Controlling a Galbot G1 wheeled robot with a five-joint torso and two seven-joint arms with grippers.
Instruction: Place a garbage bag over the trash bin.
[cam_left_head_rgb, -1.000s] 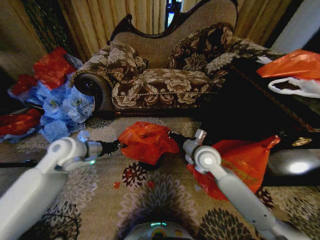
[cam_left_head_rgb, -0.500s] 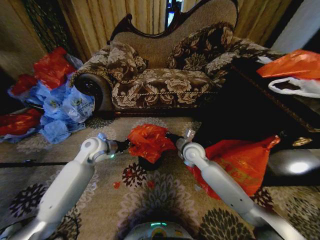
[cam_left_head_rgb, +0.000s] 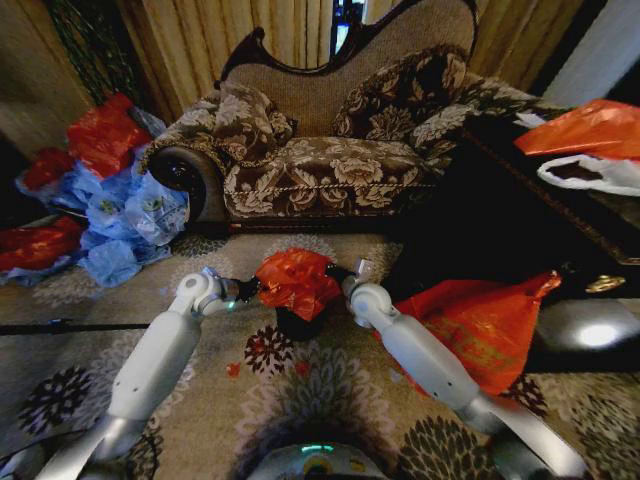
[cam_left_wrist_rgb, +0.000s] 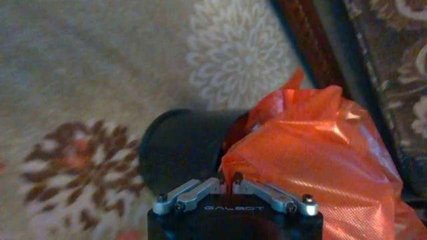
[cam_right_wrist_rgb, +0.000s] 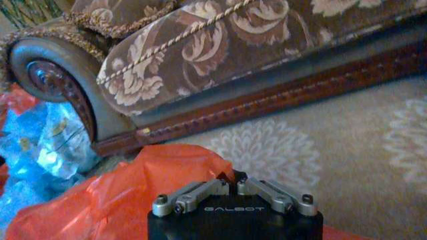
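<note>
**On the carpet before the sofa, a bag held over the bin**

Behind everything stands the patterned sofa (cam_left_head_rgb: 330, 150), with a heap of blue and red bags (cam_left_head_rgb: 110, 200) off to its left and a larger orange bag (cam_left_head_rgb: 480, 325) lying on the floral carpet (cam_left_head_rgb: 330, 390) at the right. Between them, the garbage bag (cam_left_head_rgb: 295, 280) bunches above the trash bin (cam_left_head_rgb: 298, 322), touching its top and hiding most of it; the bin's black wall shows clearly below the plastic in the left wrist view. The left end effector (cam_left_head_rgb: 252, 289) is clenched on the bag's left edge, and the right end effector (cam_left_head_rgb: 335, 273) is clenched on its right edge.
</note>
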